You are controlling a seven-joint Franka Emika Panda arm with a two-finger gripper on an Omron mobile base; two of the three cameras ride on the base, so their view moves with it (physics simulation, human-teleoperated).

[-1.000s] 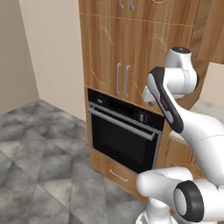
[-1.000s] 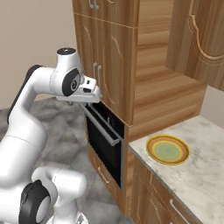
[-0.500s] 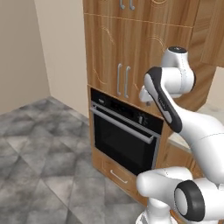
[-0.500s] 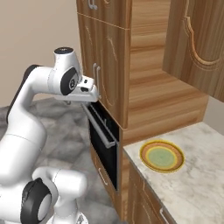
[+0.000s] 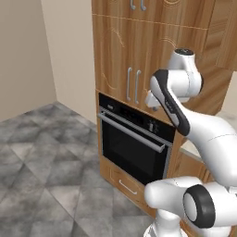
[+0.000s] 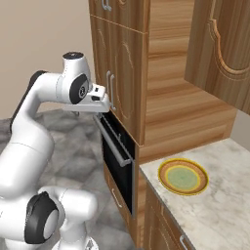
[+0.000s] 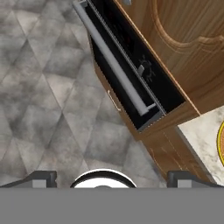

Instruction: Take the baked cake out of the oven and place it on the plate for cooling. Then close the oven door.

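The black oven (image 5: 134, 141) sits in wooden cabinetry with its oven door (image 5: 125, 152) shut, the long silver bar handle (image 5: 132, 133) across its top. In the hand view I look down on that oven door (image 7: 124, 83) and its handle (image 7: 114, 65) from above. The round plate (image 6: 183, 176), yellow-orange rim and pale green centre, lies bare on the marble counter (image 6: 219, 205) right of the oven (image 6: 117, 156). My gripper (image 6: 93, 106) hangs open in front of the cabinet, above the oven's top edge, holding nothing. Its fingertips (image 7: 41, 177) stand wide apart. The baked cake is hidden.
Tall wooden cabinet doors (image 5: 134, 55) with silver handles rise above the oven. A wooden drawer (image 5: 125, 185) sits below it. Grey stone floor (image 5: 41, 157) spreads to the left. An overhanging wooden cupboard (image 6: 219, 49) stands over the counter.
The whole picture has shifted in both base views, so the base has driven; the oven and plate now look nearer. The arm keeps its pose and the gripper stays open.
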